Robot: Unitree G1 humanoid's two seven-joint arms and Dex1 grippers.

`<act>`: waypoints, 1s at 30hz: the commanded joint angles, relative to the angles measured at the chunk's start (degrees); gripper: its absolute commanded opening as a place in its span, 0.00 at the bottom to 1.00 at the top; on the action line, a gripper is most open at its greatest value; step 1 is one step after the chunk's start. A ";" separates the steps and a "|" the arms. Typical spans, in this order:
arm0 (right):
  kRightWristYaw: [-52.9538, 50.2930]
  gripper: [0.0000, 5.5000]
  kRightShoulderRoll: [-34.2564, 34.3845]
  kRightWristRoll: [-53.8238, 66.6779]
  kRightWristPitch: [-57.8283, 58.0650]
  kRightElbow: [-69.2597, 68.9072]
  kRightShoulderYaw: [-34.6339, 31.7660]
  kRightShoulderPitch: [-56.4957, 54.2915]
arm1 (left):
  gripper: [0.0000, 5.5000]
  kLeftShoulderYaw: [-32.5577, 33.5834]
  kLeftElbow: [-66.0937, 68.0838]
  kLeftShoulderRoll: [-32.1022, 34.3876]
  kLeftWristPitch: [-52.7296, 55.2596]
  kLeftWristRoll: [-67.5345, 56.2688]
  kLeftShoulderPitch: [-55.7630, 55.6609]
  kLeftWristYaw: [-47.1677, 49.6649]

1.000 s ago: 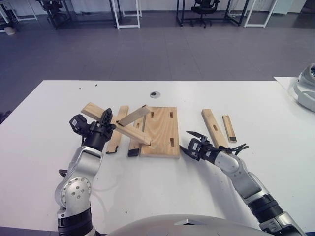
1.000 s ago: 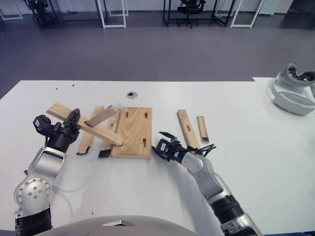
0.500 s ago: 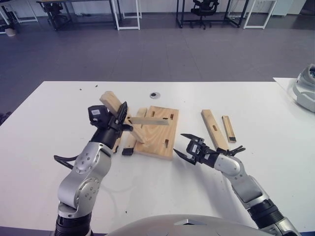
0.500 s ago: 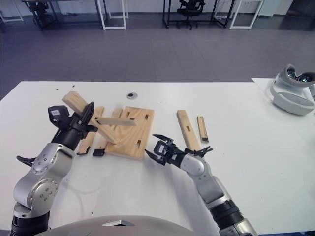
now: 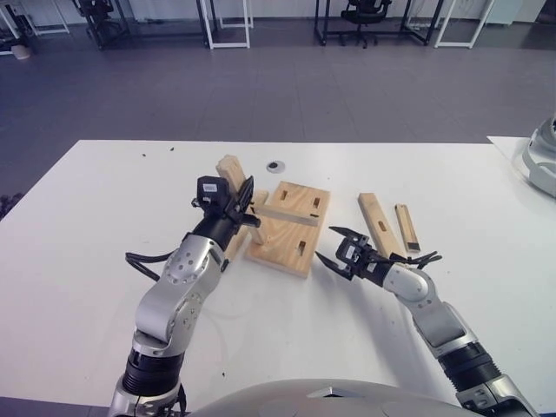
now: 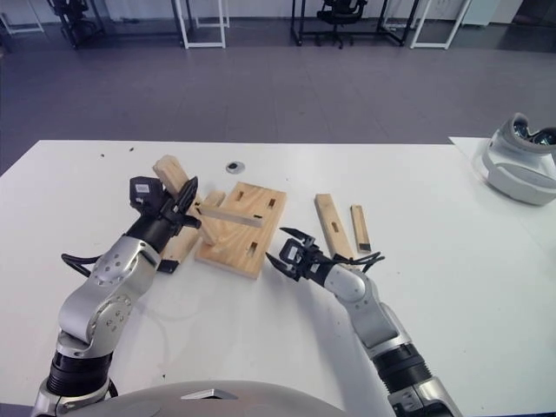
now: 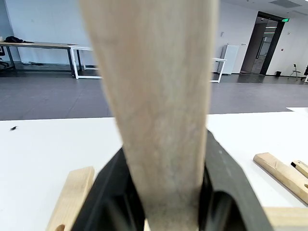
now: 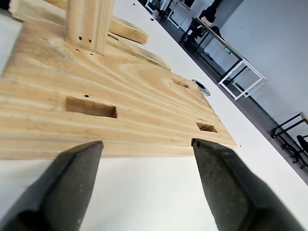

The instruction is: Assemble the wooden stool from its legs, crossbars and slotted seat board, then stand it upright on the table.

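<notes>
Your left gripper (image 5: 241, 202) grasps the pale wooden leg (image 5: 229, 168); your right gripper (image 5: 327, 246) gapes just right of the slotted light-wood seat board (image 5: 294, 233).

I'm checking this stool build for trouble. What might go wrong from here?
1. The seat board lies loose on the table, and the right gripper beside it is open, not holding it; pressing down may slide it.
2. The left gripper holds the leg with a crossbar jutting sideways; that load may twist it off its slot.

even bright indoor light; left wrist foreground blurred.
</notes>
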 commanded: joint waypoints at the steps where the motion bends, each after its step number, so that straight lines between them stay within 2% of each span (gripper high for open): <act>1: -2.06 0.63 1.23 0.66 2.23 0.32 -2.45 -2.26 | 0.34 1.56 -1.31 -0.11 3.63 -1.82 -0.29 -2.03; 7: -7.15 0.63 4.94 2.55 5.92 -0.38 -6.30 -1.71 | 0.54 5.24 -5.97 2.37 10.86 -7.40 -2.09 -6.32; 14: -10.45 0.63 6.60 2.66 6.74 -0.27 -8.82 -1.61 | 0.75 9.82 -7.26 -0.69 17.74 -20.89 -7.72 -7.70; 18: -12.19 0.63 7.58 10.62 12.74 -3.60 -17.86 -4.19 | 0.88 10.92 -10.75 0.09 20.90 -31.38 -10.39 -8.64; 21: -13.91 0.63 5.59 12.08 13.91 -3.01 -22.91 -6.70 | 0.95 13.17 -12.57 2.82 19.01 -32.43 -15.14 -8.78; 25: -15.24 0.63 5.35 13.57 13.54 -1.80 -25.96 -8.81 | 0.95 23.69 -8.60 3.91 9.35 -33.38 -27.89 -5.34; 27: -15.26 0.63 5.16 13.48 13.20 -0.75 -26.05 -9.76 | 0.95 26.59 -5.06 4.95 5.76 -29.93 -27.59 -4.53; 28: -15.17 0.63 4.99 13.36 13.15 -0.20 -25.98 -10.31 | 0.95 26.47 -3.36 6.15 4.59 -26.62 -25.56 -4.78; 30: -15.00 0.63 4.22 12.88 13.85 1.87 -25.86 -11.98 | 0.95 21.81 3.11 9.34 2.70 -15.55 -16.41 -5.87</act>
